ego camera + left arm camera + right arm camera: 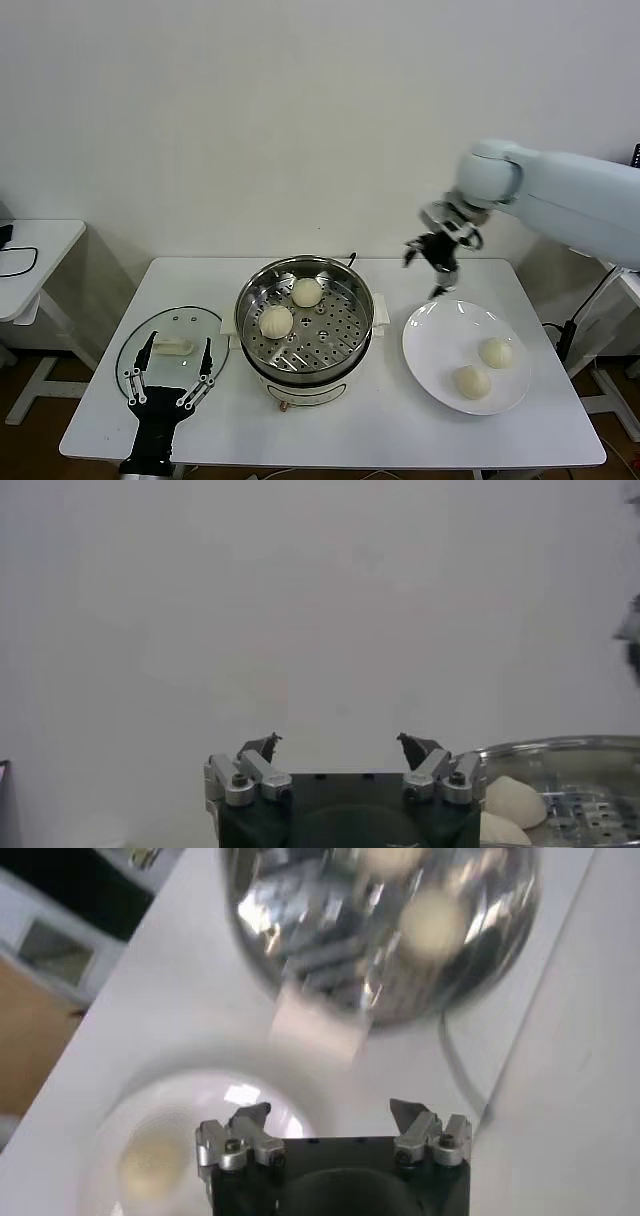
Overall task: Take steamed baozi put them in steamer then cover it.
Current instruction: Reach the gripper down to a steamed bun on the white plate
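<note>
The steamer [325, 338] stands mid-table with two steamed baozi [307, 292] [276, 321] on its perforated tray. Two more baozi [495, 352] [471, 381] lie on a white plate [440, 335] to its right. The cover [192, 325], a glass lid with a white handle, lies flat to the steamer's left. My left gripper [178, 348] [340, 745] hovers open and empty over the cover's near side. My right gripper [432, 268] [330, 1113] is open and empty, raised behind the plate's far edge. In the right wrist view the steamer [300, 918] and a plate baozi [150, 1158] show below it.
The table's far edge meets a white wall just behind the steamer. A small white side table [30, 250] with a black cable stands at the left. The steamer's cord trails behind it.
</note>
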Controlling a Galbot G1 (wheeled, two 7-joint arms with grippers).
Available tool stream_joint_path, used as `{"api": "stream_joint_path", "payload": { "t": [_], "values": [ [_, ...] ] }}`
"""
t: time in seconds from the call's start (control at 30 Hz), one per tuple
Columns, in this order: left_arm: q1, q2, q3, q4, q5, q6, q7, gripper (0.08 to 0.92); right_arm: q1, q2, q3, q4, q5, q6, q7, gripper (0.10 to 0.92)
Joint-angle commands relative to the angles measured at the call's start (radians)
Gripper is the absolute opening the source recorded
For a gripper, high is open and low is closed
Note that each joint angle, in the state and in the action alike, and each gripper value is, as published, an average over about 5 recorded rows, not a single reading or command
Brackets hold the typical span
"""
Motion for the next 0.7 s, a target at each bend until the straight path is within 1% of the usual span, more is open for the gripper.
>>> {"api": "stream_joint_path", "payload": {
  "t": [0.03, 0.27, 0.7],
  "values": [
    [0.005, -0.005, -0.001, 0.004, 0.003, 0.000, 0.001, 0.823, -0.289, -0.149, 0.085, -0.083, -0.176, 0.099, -0.022, 0.823],
    [0.006, -0.007, -0.003, 0.010, 0.004, -0.001, 0.001, 0.823, -0.386, -0.128, 0.121, -0.082, -0.199, 0.098, 0.005, 0.823],
    [0.007, -0.007, -0.007, 0.016, 0.004, -0.004, 0.000, 0.823, -0.446, -0.105, 0.139, -0.078, -0.211, 0.091, 0.042, 0.823]
  ]
}}
